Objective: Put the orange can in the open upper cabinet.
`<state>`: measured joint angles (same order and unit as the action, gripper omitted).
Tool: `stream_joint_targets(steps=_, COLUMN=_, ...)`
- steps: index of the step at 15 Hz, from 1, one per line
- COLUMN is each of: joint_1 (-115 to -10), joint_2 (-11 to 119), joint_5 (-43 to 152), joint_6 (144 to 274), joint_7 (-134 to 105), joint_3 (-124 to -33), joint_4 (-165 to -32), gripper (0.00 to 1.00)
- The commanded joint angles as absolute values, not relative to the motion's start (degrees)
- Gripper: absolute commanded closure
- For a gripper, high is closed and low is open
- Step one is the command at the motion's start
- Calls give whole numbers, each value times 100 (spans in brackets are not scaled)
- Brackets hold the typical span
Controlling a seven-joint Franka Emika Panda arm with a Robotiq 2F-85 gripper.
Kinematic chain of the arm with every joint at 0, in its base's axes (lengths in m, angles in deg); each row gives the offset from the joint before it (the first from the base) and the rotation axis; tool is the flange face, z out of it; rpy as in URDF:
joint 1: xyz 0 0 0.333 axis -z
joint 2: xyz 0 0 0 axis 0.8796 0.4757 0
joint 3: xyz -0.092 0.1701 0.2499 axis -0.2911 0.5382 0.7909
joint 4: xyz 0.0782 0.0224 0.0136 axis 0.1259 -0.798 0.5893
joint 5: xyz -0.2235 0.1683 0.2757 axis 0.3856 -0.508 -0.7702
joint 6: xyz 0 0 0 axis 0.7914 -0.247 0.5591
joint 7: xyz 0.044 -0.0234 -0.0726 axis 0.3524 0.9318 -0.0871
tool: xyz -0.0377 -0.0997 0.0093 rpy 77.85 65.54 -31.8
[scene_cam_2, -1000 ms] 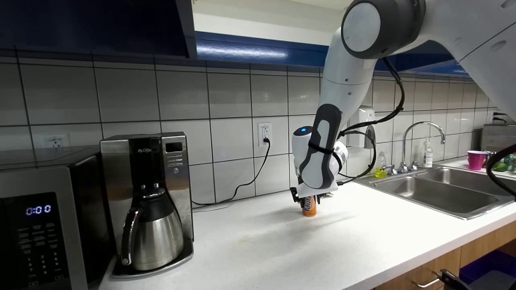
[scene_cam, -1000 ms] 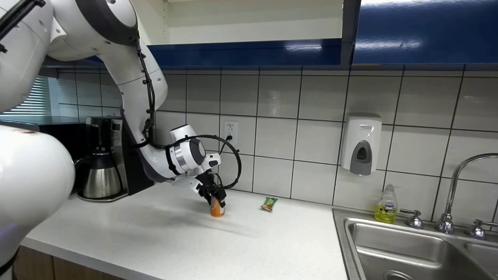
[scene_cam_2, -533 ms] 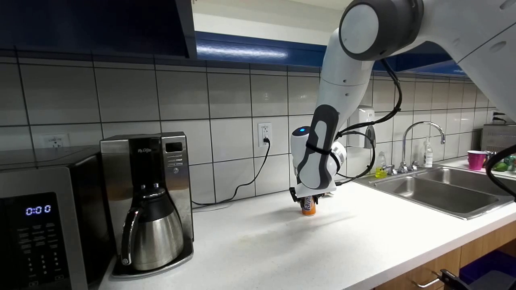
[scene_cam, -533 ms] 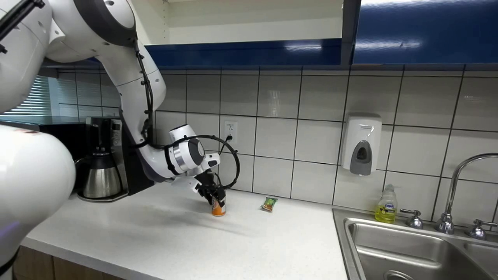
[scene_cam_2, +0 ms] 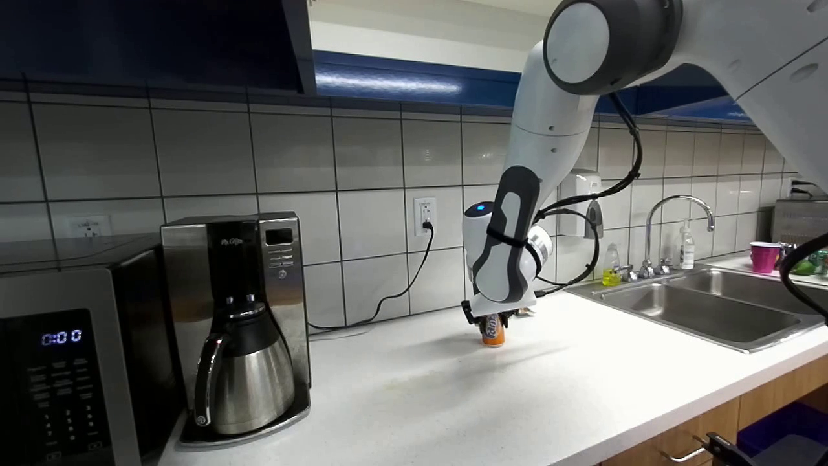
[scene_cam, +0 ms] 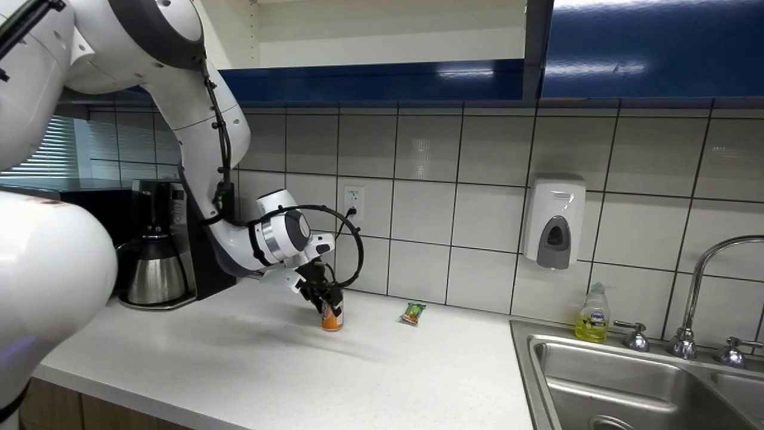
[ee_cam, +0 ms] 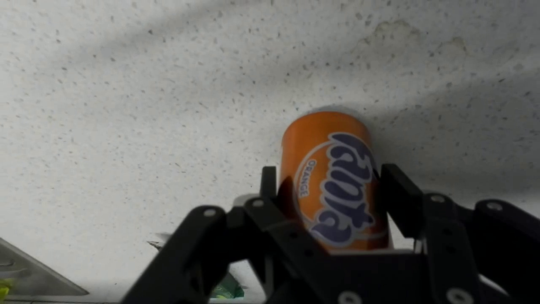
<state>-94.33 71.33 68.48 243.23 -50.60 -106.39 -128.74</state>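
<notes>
1. Grips the orange can [scene_cam_2: 493, 331], near upright, between the jaws of the gripper [ee_cam: 327, 175]; apparently done with grasping.
2. Holds it at the counter [scene_cam: 334, 376], touching or just above; cannot tell which.
3. Yet to lift well above the counter, reach the open upper cabinet [scene_cam: 391, 36] over it, set down inside, release.

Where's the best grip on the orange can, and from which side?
Likely the upper side wall, from above at a slant: the orange can is a slim, roughly upright cylinder, so the gripper can close across its diameter, as it does now.
</notes>
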Motion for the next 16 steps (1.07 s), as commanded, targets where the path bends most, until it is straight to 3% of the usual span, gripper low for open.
stream_joint_targets(steps=1, joint_1=-9688, joint_2=6588, joint_5=6948, joint_6=23667, joint_7=-4950, joint_3=-10757, joint_4=-12976, gripper=62)
stream_joint_targets(steps=8, joint_1=-9479, joint_2=5459, joint_5=7689, joint_6=22313, joint_7=-5068, joint_3=-10172, joint_4=-13058, gripper=62)
stream_joint_targets(steps=16, joint_1=-8282, joint_2=4408, joint_5=8073, joint_6=21180, joint_7=-5106, joint_3=-8620, joint_4=-13236, gripper=62)
